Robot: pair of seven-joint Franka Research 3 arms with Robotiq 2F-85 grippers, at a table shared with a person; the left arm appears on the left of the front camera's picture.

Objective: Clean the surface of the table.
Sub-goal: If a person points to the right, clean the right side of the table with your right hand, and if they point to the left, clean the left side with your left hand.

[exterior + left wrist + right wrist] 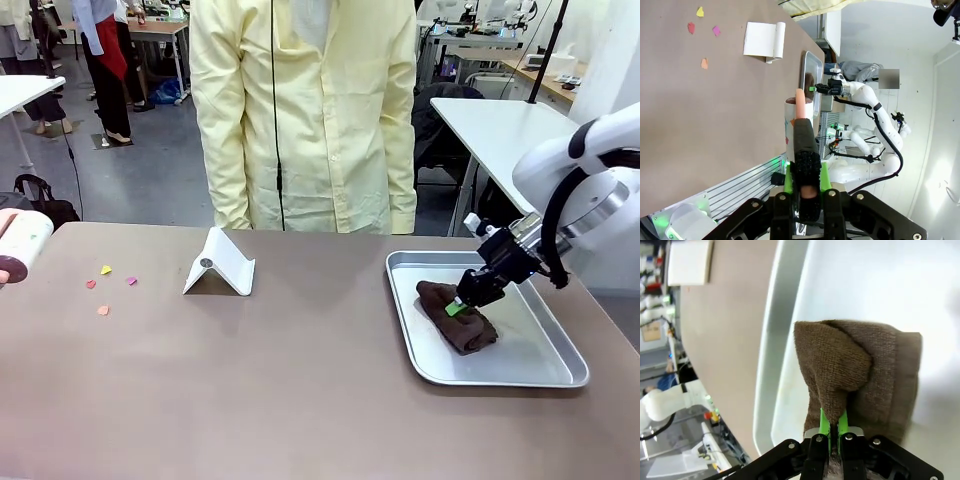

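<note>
The taupe surface [300,390] spans the whole lower part of the front view, running from the robot's side to a person in a pale yellow shirt [300,120] standing at its far edge. Towards its right end lies a shiny metal tray [560,378], and in the tray sits a crumpled brown cloth [472,332]. The right jaws reach down into the tray from the right and are pinched tight on a raised fold of that cloth; in the right wrist view the green pads [826,422] press together with the knit bunched between them. Near the middle of the surface, on the far side, stands a white folded stand [222,265]. To its left a few small coloured paper scraps [106,270] are scattered (yellow, pink, red and orange, all lying apart from one another). The left jaws, seen in the left wrist view, are closed around a black-handled tool [806,150], whose pinkish stem runs forward to a white cylinder [22,245] at the left edge of the surface.
</note>
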